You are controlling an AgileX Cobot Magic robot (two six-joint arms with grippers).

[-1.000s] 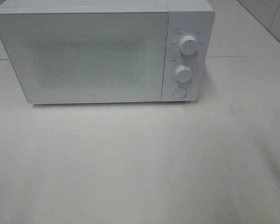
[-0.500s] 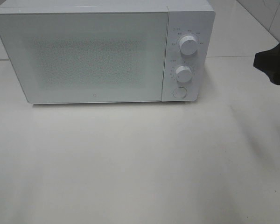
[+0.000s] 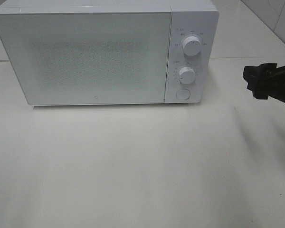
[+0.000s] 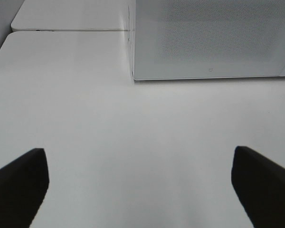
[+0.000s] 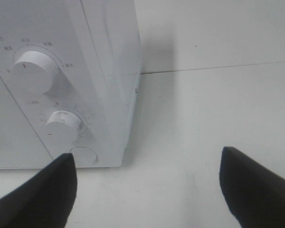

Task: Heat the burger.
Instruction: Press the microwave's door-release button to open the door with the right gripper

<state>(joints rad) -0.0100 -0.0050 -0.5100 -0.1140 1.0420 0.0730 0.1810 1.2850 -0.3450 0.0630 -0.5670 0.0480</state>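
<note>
can't tell where the burger is or which way it points, no view shows it. the white microwave [image 3: 85, 57] sits with its door shut on the white table [image 3: 133, 166]. the overhead only catches the right gripper [image 3: 252, 83], off to the dial side, and its wrist cam shows the jaws spread with nothing between. the left gripper [image 4: 140, 159] only shows on its own cam, jaws wide apart above the table.

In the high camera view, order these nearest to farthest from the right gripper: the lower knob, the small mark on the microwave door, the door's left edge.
1. The lower knob, on the control panel, the end facing the right gripper.
2. The small mark, low on the door, near its middle.
3. The door's left edge, farthest left.
</note>
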